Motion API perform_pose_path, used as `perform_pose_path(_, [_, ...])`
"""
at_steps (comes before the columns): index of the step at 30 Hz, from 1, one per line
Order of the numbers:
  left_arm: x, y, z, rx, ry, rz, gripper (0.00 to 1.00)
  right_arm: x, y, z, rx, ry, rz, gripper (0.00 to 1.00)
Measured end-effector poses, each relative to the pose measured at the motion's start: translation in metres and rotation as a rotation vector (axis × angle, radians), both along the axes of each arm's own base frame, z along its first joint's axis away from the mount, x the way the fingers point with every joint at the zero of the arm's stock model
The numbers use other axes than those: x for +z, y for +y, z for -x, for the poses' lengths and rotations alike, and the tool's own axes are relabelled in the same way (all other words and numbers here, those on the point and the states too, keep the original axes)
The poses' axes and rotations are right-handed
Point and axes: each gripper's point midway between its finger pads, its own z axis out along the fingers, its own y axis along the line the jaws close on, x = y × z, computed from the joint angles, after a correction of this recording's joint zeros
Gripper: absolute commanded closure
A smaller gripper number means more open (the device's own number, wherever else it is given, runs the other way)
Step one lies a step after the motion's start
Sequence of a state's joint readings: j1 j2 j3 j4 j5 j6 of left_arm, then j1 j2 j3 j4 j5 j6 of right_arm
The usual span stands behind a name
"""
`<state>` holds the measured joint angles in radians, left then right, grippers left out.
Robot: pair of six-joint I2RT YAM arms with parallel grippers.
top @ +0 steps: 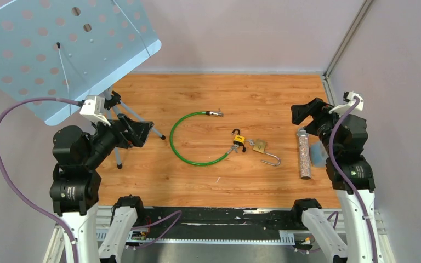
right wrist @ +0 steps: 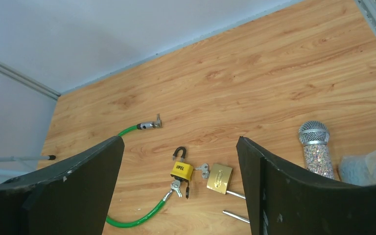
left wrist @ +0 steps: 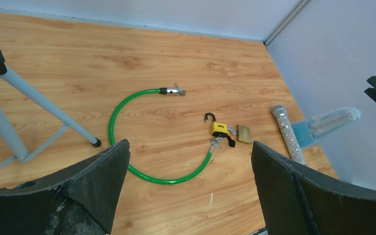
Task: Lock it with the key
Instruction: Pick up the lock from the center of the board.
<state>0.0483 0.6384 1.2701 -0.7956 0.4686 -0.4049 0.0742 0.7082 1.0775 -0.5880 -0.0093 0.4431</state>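
A yellow padlock [top: 239, 139] with a black shackle lies mid-table, keys [top: 234, 146] hanging at its underside. It also shows in the left wrist view [left wrist: 219, 129] and the right wrist view [right wrist: 181, 170]. Beside it lies a brass padlock [top: 260, 146] with a long silver shackle [top: 274, 159], a key [right wrist: 203, 169] at its side. A green cable [top: 189, 156] curves from the yellow lock. My left gripper [top: 140, 131] is open and empty at the left. My right gripper [top: 307, 112] is open and empty at the right. Both hang above the table.
A glittery silver microphone [top: 304, 153] lies at the right beside a blue cloth-like thing [top: 317, 154]. A music stand's tripod legs [top: 137, 118] stand at the left under its perforated blue plate [top: 60, 49]. Walls close the back and right.
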Motion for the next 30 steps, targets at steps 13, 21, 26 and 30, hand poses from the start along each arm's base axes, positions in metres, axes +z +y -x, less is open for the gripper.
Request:
perform_pose_path(13, [-0.018, -0.003, 0.0, -0.01, -0.007, 0.023, 0.0, -0.055, 0.021, -0.006, 0.091, 0.15, -0.064, 0.31])
perform_pose_path(21, [-0.076, -0.03, -0.012, -0.186, 0.125, 0.111, 0.0, -0.131, 0.041, -0.005, 0.1, 0.388, -0.164, 0.33])
perform_pose_path(26, [-0.104, -0.039, -0.016, -0.229, 0.163, 0.133, 0.0, -0.182, 0.073, 0.008, 0.13, 0.572, -0.139, 0.33])
perform_pose_path(30, [-0.13, -0.052, -0.015, -0.271, 0.212, 0.132, 0.0, -0.209, 0.089, 0.009, 0.116, 0.66, -0.092, 0.32])
